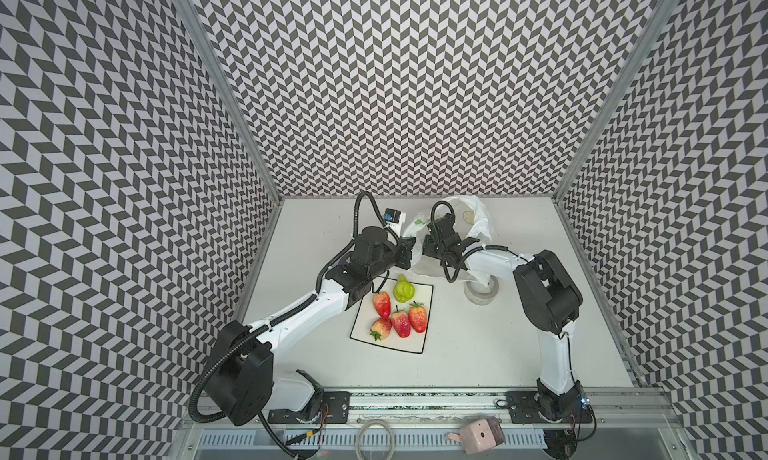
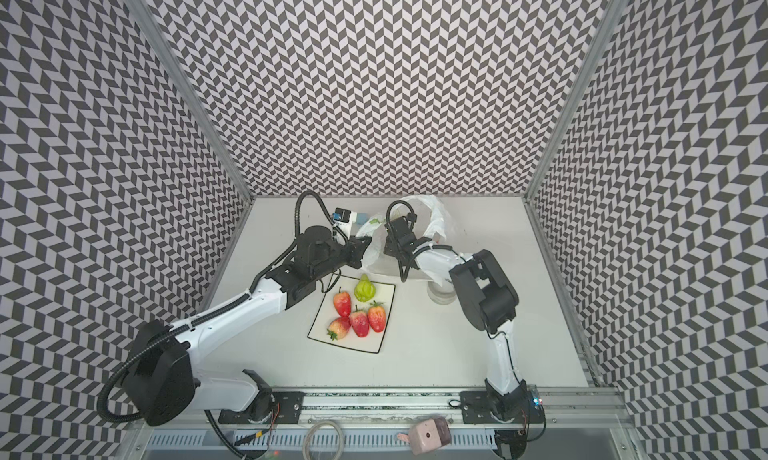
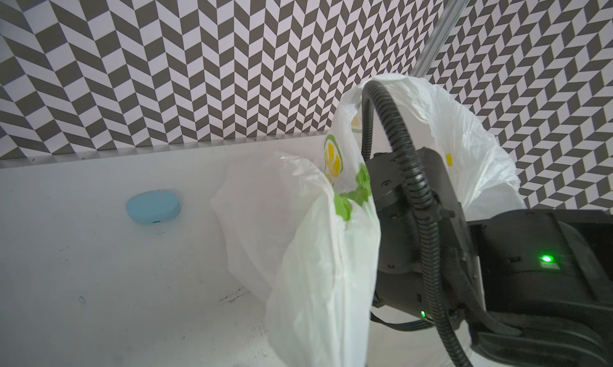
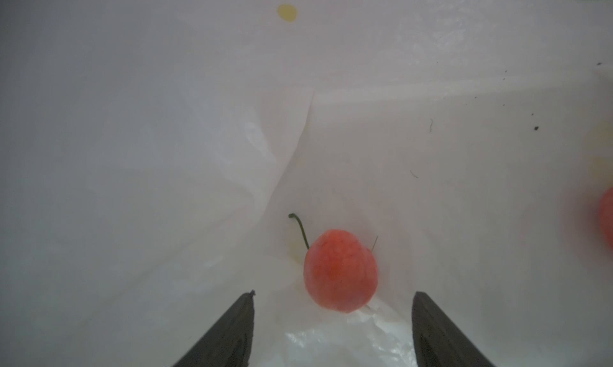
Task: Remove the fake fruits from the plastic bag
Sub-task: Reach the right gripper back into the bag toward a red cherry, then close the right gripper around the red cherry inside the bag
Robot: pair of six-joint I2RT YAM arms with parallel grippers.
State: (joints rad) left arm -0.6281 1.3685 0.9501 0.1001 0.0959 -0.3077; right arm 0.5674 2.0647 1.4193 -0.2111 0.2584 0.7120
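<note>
Chevron-patterned walls enclose a white bench [image 1: 478, 354]. In both top views the left arm [image 1: 291, 316] stretches forward, with the left jaws pressed together on the rim of the plastic bag [image 1: 482, 223]. The right arm [image 1: 548, 291] folds inward, its wrist inside the bag. Four strawberries [image 1: 401, 325] and a pear [image 1: 403, 289] lie on a plate [image 1: 415, 345]. The left wrist view shows green-yellow printed marks [image 3: 333, 159] on the bag. In the right wrist view the right jaws stand spread and empty, with a round pinkish fruit [image 4: 341, 270] just ahead of them inside the bag.

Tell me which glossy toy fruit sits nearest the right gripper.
The small round pinkish-orange fruit with the thin green stem, inside the translucent white plastic bag, just ahead of the right gripper; its twin lies aside.
</note>
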